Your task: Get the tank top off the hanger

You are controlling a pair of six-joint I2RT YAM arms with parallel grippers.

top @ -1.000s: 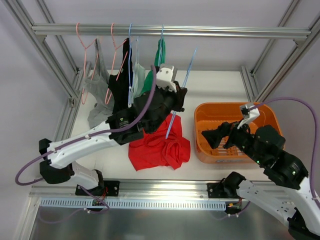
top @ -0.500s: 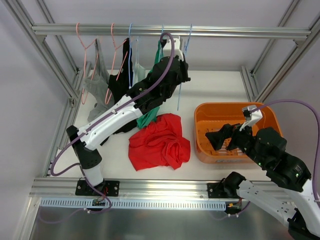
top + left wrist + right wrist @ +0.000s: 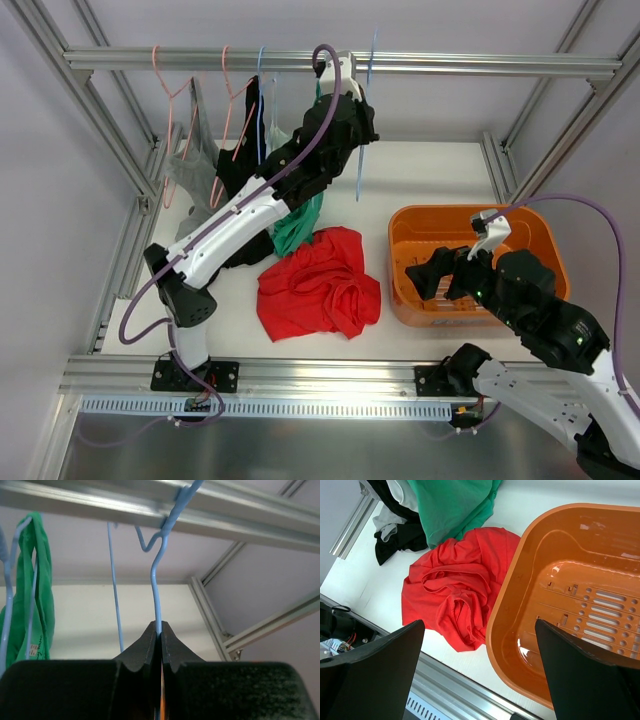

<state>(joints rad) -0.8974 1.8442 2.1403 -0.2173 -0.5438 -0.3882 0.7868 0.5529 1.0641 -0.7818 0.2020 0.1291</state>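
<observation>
The red tank top [image 3: 320,285] [image 3: 455,595] lies crumpled on the white table, off any hanger. My left gripper [image 3: 352,108] [image 3: 160,627] is raised to the top rail [image 3: 450,65] [image 3: 100,500] and is shut on the side of a bare blue hanger [image 3: 361,150] [image 3: 157,590]. The hanger's hook reaches up across the rail. My right gripper [image 3: 445,272] [image 3: 480,622] stands open and holds nothing, above the near left rim of the orange basket [image 3: 400,225] [image 3: 520,570], beside the red top.
A green garment [image 3: 295,225] [image 3: 37,580] [image 3: 455,505], a black one [image 3: 240,170] and a grey one [image 3: 190,180] hang from the rail on the left. Pink hangers [image 3: 165,90] hang beside them. Aluminium frame posts stand on both sides.
My left arm has moved the blue hanger from above the red top across to the rail. The right gripper has barely moved and stays open.
</observation>
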